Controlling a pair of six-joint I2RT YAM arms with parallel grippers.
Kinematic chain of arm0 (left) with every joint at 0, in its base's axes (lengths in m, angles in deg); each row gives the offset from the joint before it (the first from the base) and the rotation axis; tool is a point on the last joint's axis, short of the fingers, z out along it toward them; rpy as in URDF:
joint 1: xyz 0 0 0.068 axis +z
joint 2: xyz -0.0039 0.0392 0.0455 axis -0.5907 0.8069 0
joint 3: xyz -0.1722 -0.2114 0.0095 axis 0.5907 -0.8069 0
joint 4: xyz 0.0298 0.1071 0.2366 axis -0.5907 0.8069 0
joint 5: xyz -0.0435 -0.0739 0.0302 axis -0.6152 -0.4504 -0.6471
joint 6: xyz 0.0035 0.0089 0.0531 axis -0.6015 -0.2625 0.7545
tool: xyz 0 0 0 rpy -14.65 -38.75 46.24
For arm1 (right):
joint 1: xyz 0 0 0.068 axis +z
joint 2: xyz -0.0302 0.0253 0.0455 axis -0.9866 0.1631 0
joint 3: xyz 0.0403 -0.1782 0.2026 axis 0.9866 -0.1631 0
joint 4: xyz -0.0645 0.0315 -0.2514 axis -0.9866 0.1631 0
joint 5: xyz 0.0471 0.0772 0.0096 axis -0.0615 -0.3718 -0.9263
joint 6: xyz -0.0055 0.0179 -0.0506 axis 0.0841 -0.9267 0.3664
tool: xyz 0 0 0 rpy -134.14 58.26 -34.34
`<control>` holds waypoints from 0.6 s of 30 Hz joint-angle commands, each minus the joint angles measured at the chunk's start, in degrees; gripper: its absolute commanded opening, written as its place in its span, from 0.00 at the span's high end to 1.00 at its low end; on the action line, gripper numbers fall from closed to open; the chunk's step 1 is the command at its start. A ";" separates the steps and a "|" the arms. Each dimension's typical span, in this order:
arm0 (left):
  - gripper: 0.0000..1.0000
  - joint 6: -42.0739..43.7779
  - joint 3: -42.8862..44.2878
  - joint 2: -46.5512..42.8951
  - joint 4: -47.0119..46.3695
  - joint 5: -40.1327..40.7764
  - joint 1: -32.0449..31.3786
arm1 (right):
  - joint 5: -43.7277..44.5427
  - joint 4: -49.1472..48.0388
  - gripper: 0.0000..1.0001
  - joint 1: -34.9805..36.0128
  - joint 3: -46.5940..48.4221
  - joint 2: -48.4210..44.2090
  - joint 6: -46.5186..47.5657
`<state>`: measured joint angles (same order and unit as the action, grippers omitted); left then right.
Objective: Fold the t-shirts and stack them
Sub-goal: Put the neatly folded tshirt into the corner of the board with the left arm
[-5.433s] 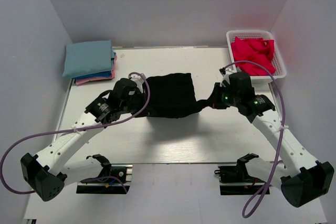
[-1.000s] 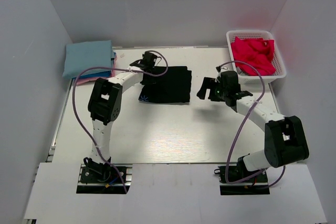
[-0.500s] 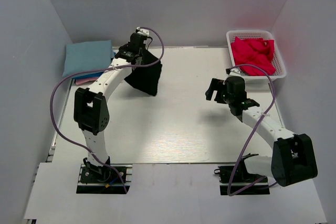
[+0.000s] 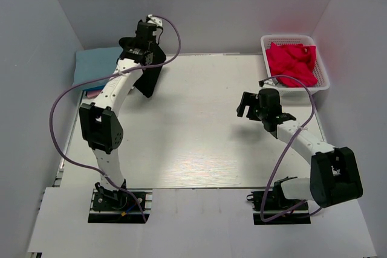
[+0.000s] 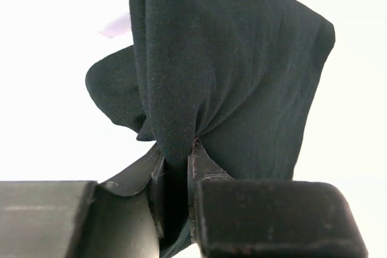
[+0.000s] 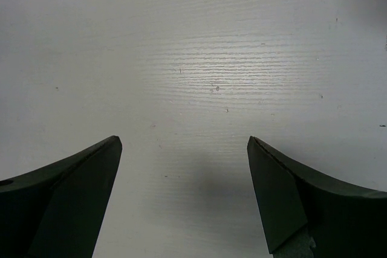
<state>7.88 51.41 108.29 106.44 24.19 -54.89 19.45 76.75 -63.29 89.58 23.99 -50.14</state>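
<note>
A folded black t-shirt [image 4: 149, 80] hangs in the air at the back left, beside the right edge of the stack. My left gripper [image 4: 147, 57] is shut on its top fold. In the left wrist view the black t-shirt [image 5: 230, 70] bunches where the left gripper [image 5: 176, 152] pinches it. The stack has a light blue t-shirt [image 4: 97, 64] on top and a pink one [image 4: 91, 93] showing beneath. A bright red t-shirt [image 4: 291, 61] lies crumpled in the basket. My right gripper [image 4: 244, 103] is open over bare table, and the right wrist view shows the right gripper [image 6: 184, 143] with nothing between its fingers.
The white lattice basket [image 4: 265, 45] stands at the back right corner. Grey walls close in the table [image 4: 199, 143] on the left, back and right. A purple cable loops off each arm.
My left gripper has lifted the folded black t-shirt off the middle of the table and carried it up and left to the stack. The right arm has moved lower and its gripper has opened.
</note>
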 commanded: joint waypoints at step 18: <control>1.00 6.91 11.23 -4.26 -3.18 -2.21 9.53 | -0.02 2.99 0.10 -0.18 4.73 7.46 0.19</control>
<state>14.00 61.46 108.25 106.26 22.14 -46.69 19.36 78.28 -63.31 91.46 31.16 -50.14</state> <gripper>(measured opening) 0.244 0.904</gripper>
